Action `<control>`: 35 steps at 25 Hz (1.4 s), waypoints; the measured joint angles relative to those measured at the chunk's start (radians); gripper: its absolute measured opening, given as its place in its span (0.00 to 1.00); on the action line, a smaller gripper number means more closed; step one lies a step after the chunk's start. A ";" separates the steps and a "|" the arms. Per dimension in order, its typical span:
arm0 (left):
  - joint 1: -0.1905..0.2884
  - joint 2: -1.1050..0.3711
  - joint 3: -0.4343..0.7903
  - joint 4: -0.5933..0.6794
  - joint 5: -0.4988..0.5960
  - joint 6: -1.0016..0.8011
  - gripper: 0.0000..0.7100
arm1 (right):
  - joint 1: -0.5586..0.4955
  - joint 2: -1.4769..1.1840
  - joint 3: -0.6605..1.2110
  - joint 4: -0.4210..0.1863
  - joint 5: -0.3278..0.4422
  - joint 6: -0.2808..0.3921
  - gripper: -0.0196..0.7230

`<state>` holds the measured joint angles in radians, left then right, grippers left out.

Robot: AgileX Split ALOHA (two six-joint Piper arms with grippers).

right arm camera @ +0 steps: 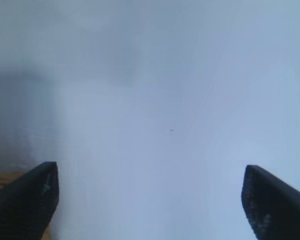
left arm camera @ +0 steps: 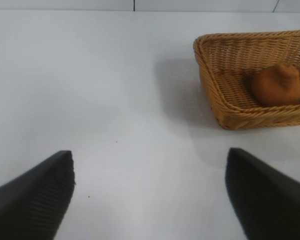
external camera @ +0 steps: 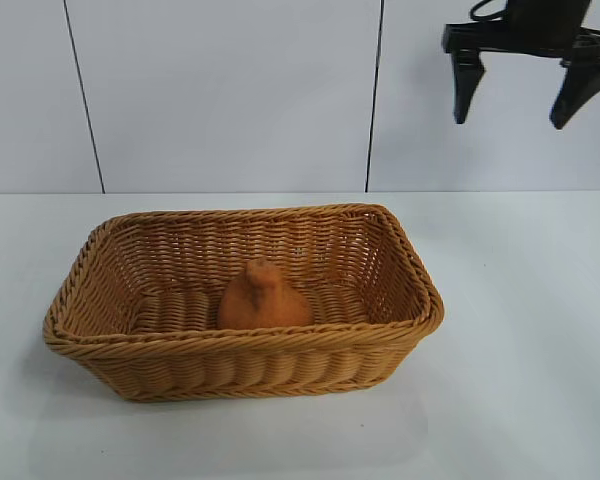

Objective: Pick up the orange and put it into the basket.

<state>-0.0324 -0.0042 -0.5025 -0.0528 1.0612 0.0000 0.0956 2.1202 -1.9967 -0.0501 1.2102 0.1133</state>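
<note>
White tabletop (external camera: 520, 380) ran back to a pale panelled wall (external camera: 230, 90). Nearest sat the wicker basket (external camera: 280, 372), the orange (external camera: 263, 297) resting on its floor near the front wall. Farther back, high at the right, the right gripper (external camera: 525, 95) hung spread wide and empty; the left gripper (left arm camera: 150, 195) also stood open over bare table.

Bright even light; soft shadow beside basket (left arm camera: 225, 107); right wrist view blurred, hazy.

Orange (external camera: 264, 296) hidden at its base behind basket (external camera: 240, 345) front rim. Right gripper (external camera: 525, 95) cut off above by exterior view's top edge. Basket cropped in left wrist view.
</note>
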 joint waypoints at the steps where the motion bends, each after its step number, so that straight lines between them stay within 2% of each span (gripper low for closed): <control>1: 0.000 0.000 0.000 0.000 0.000 0.000 0.83 | -0.017 0.000 0.000 0.000 0.000 -0.001 0.95; 8: 0.000 0.000 0.000 0.000 0.003 0.000 0.83 | -0.051 -0.031 0.085 0.011 -0.001 -0.037 0.95; 15: 0.000 0.000 0.000 0.001 0.003 0.000 0.83 | -0.051 -0.216 0.405 0.015 0.004 -0.051 0.95; 30: 0.000 0.000 0.000 0.001 0.003 0.000 0.83 | -0.051 -0.848 1.043 0.050 0.007 -0.063 0.95; 35: 0.000 0.000 0.000 0.001 0.003 0.000 0.83 | -0.051 -1.107 1.268 0.050 -0.073 -0.101 0.95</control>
<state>-0.0324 -0.0042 -0.5025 -0.0517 1.0643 0.0000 0.0444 1.0130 -0.7287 0.0000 1.1374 0.0121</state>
